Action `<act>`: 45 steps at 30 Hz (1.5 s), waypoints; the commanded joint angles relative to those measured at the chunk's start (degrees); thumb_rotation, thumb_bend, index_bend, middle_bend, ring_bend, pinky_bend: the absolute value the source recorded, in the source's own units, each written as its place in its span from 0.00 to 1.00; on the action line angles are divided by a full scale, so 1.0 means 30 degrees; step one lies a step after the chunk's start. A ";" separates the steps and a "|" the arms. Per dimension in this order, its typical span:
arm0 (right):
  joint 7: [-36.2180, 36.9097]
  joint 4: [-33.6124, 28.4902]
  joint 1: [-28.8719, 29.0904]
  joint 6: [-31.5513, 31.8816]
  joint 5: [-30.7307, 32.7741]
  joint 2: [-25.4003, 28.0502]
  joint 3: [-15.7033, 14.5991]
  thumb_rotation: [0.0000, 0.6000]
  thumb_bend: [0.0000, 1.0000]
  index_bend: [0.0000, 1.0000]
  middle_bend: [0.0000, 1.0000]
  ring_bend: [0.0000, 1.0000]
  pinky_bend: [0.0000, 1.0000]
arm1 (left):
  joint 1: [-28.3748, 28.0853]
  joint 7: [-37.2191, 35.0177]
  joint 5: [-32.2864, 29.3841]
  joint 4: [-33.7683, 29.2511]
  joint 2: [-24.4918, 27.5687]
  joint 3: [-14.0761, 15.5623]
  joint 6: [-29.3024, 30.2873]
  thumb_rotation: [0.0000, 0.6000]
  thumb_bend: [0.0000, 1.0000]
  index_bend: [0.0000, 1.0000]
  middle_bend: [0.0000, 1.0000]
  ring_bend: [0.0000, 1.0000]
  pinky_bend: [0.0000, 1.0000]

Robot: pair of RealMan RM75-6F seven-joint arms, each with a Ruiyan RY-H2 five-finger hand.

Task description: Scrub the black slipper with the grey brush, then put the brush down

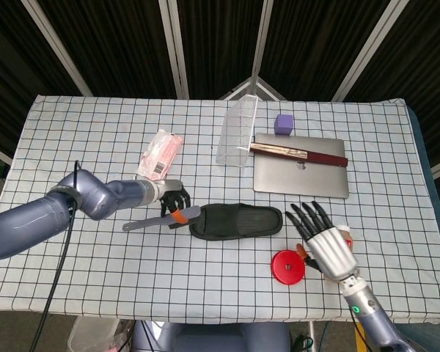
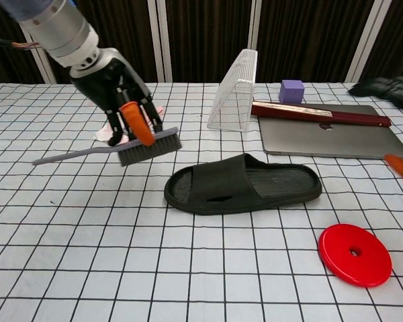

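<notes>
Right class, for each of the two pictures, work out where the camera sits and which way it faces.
Head view: high up, looking down on the table; both arms show, left robot hand holding the brush.
Chest view: low, looking across the table; left robot hand, right fingertips at the edge.
Shared: slipper, brush, red disc, laptop.

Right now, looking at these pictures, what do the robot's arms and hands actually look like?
Both arms are smooth, rounded, blue-grey metallic tubes. A thin black cable loops alongside the left arm. The left hand has dark, nearly black fingers and an orange thumb tip. The right hand has a silvery ridged back, black fingers and an orange thumb tip; a small green light glows on its wrist.
</notes>
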 commanded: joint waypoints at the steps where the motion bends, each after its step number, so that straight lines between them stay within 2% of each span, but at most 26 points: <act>1: 0.0001 -0.0664 -0.1419 0.1687 0.0179 0.1606 0.0054 0.95 0.55 0.00 0.07 0.00 0.00 | 0.1370 0.1283 0.2276 -0.2191 0.1394 0.2870 0.4542 1.00 0.67 0.68 0.70 0.54 0.53; 6: 0.0492 -0.0141 -0.2093 0.2308 -0.0132 0.1894 0.0027 0.94 0.55 0.00 0.07 0.00 0.00 | 0.1941 0.2821 0.2585 -0.2344 0.0778 0.5755 0.8575 1.00 0.67 0.68 0.70 0.54 0.53; 8: 0.0801 0.0538 -0.2265 0.2179 -0.0159 0.1560 -0.0042 0.95 0.55 0.00 0.07 0.00 0.00 | 0.2052 0.4172 0.2141 -0.2319 0.0315 0.7031 1.0163 1.00 0.67 0.69 0.70 0.54 0.53; 11: 0.1287 0.1041 -0.2435 0.1976 -0.0108 0.1216 -0.0070 0.95 0.55 0.00 0.07 0.00 0.00 | 0.2384 0.6027 0.0646 -0.2613 -0.0280 0.8345 1.2218 1.00 0.67 0.69 0.70 0.54 0.53; 16: 0.1768 0.1799 -0.2589 0.1795 -0.0125 0.0812 0.0093 0.94 0.55 0.00 0.07 0.00 0.00 | 0.2667 0.8647 -0.2404 -0.3647 -0.1032 0.9735 1.4090 1.00 0.67 0.69 0.70 0.54 0.53; 20: 0.2226 0.2282 -0.2668 0.1643 -0.0007 0.0573 0.0301 0.94 0.55 0.00 0.07 0.00 0.00 | 0.2851 1.0132 -0.3874 -0.4178 -0.1413 1.0083 1.5168 1.00 0.67 0.68 0.69 0.53 0.50; 23: 0.2385 0.2528 -0.2745 0.1590 -0.0050 0.0444 0.0373 0.95 0.55 0.00 0.07 0.00 0.00 | 0.3262 1.1323 -0.4750 -0.4513 -0.1633 0.9974 1.6717 1.00 0.64 0.61 0.64 0.49 0.43; 25: 0.2391 0.2652 -0.2785 0.1531 -0.0078 0.0382 0.0399 0.95 0.55 0.00 0.07 0.00 0.00 | 0.3299 1.1593 -0.4961 -0.4782 -0.1520 0.9784 1.6367 1.00 0.54 0.53 0.57 0.44 0.38; 28: 0.2421 0.2762 -0.2869 0.1488 -0.0035 0.0342 0.0506 0.95 0.55 0.00 0.07 0.00 0.00 | 0.3617 1.1344 -0.4781 -0.4800 -0.1265 0.9104 1.5490 1.00 0.35 0.35 0.44 0.36 0.31; 31: 0.2460 0.2809 -0.2939 0.1440 -0.0025 0.0355 0.0582 0.94 0.55 0.00 0.07 0.00 0.00 | 0.4322 1.1124 -0.3784 -0.4898 -0.0959 0.8300 1.5415 1.00 0.26 0.16 0.27 0.25 0.23; 34: 0.2374 0.2886 -0.3001 0.1386 -0.0134 0.0348 0.0557 0.94 0.55 0.00 0.07 0.00 0.00 | 0.4920 1.0256 -0.2577 -0.5630 -0.0061 0.7324 1.4556 1.00 0.19 0.03 0.15 0.17 0.19; 38: 0.2377 0.2837 -0.3038 0.1314 -0.0309 0.0333 0.0548 0.95 0.55 0.00 0.07 0.00 0.00 | 0.6240 0.8908 -0.0122 -0.7001 0.1581 0.5764 1.3878 1.00 0.13 0.00 0.05 0.07 0.16; 41: 0.2361 0.2769 -0.3086 0.1410 -0.0434 0.0361 0.0586 0.94 0.55 0.00 0.07 0.00 0.00 | 0.7365 0.8256 0.1595 -0.7896 0.2556 0.4957 1.4538 1.00 0.10 0.00 0.00 0.01 0.14; 43: 0.2342 0.2713 -0.3181 0.1567 -0.0513 0.0420 0.0577 0.94 0.55 0.00 0.07 0.00 0.00 | 0.8209 0.8065 0.2872 -0.8751 0.3323 0.4586 1.5823 1.00 0.09 0.00 0.00 0.00 0.12; 45: 0.2278 0.2555 -0.3419 0.1880 -0.0523 0.0609 0.0568 0.95 0.55 0.00 0.07 0.00 0.00 | 0.9769 0.7962 0.5216 -1.0223 0.4554 0.4462 1.8614 1.00 0.09 0.00 0.00 0.00 0.11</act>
